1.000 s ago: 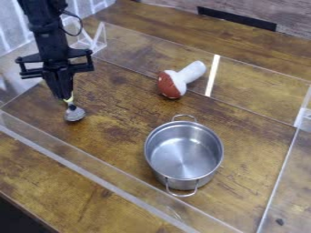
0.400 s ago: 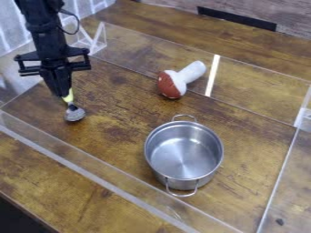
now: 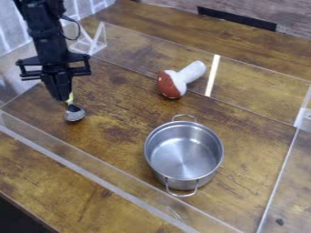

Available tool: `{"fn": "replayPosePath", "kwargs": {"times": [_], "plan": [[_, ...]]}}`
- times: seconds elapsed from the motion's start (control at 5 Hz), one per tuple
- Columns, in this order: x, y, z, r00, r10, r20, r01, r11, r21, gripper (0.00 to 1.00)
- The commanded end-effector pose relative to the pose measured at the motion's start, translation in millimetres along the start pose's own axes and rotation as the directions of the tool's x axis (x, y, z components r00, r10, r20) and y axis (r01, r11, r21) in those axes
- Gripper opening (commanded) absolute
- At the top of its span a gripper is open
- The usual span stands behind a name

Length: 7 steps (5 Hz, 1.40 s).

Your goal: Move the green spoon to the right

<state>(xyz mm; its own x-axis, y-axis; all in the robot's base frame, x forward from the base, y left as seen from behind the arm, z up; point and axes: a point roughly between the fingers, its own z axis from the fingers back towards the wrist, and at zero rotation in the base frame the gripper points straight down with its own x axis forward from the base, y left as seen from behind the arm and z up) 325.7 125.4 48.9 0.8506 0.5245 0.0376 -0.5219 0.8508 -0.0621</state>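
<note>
The green spoon (image 3: 73, 111) lies at the left of the wooden table, its shiny silver bowl resting on the wood and its yellow-green handle running up into my fingers. My gripper (image 3: 64, 96) points straight down over it and is shut on the handle. The handle's upper end is hidden between the black fingers.
A steel pot (image 3: 185, 153) with two side handles stands to the right and nearer the camera. A mushroom toy (image 3: 180, 80) with a red-brown cap lies on its side farther back. A low clear plastic wall (image 3: 73, 164) edges the work area.
</note>
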Motion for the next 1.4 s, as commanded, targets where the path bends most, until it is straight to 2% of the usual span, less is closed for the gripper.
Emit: {"fn": "replayPosePath", "kwargs": {"times": [0.0, 0.6, 1.2], "plan": [[7.9, 7.3, 9.6, 0.999, 0.004, 0.041, -0.004, 1.0, 0.002, 0.0], [12.6, 8.6, 16.3, 0.999, -0.022, 0.035, 0.021, 1.0, 0.016, 0.0], [15.1, 11.4, 15.0, 1.0, -0.016, 0.022, 0.016, 1.0, 0.008, 0.0]]}}
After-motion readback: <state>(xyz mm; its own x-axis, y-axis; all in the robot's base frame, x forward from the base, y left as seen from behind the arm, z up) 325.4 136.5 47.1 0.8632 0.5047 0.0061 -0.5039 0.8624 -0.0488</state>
